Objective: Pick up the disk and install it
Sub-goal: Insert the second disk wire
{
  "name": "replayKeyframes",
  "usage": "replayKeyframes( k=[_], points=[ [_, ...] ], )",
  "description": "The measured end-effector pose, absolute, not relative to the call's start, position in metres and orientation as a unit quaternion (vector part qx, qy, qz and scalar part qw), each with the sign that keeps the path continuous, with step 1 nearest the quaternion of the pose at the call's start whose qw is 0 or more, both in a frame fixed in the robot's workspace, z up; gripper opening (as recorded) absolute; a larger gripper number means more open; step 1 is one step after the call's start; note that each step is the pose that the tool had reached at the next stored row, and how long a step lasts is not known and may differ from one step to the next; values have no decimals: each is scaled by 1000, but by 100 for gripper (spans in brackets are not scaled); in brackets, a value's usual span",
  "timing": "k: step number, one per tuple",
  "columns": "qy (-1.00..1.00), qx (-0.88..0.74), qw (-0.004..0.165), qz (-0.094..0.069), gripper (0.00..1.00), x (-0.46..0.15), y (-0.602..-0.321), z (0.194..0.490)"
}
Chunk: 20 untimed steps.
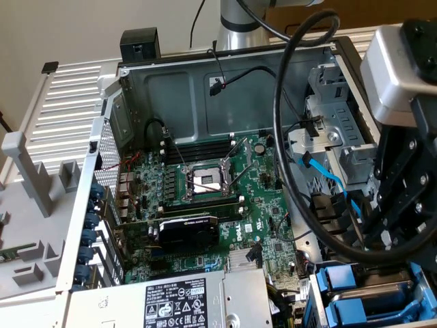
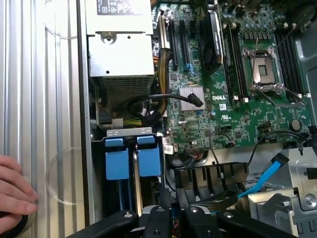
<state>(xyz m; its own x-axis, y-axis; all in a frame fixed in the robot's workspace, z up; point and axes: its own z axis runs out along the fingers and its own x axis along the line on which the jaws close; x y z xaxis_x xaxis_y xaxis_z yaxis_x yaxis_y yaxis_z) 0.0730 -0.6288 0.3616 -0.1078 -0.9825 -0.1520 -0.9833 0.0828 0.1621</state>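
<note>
Jaws: nearly together, my gripper (image 2: 171, 210) empty and short of the blue-framed disks (image 2: 132, 161) upright in their bay beside the PSU box (image 2: 120, 44). Step: approach, no grip yet. Next, I judge: straight move to a disk, clear of cables.

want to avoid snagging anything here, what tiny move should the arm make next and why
Probably a short, slow move kept straight in line with the drive bay. The gripper sits just short of the blue-framed disks standing side by side in the bay, a blue SATA cable and black cables lie close by, and a person's hand rests on the ribbed panel beside the case.
</note>
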Motion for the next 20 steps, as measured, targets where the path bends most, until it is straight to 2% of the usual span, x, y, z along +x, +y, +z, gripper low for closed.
replayKeyframes(
  k=[5, 10, 16, 20],
  points=[
    [737, -668, -5, 103, 16, 71, -624, 366],
    [740, -668, -23, 79, 16, 67, -620, 367],
    [741, -668, -28, 58, 16, 64, -610, 369],
    [742, -668, -38, 42, 16, 62, -604, 370]
  ],
)
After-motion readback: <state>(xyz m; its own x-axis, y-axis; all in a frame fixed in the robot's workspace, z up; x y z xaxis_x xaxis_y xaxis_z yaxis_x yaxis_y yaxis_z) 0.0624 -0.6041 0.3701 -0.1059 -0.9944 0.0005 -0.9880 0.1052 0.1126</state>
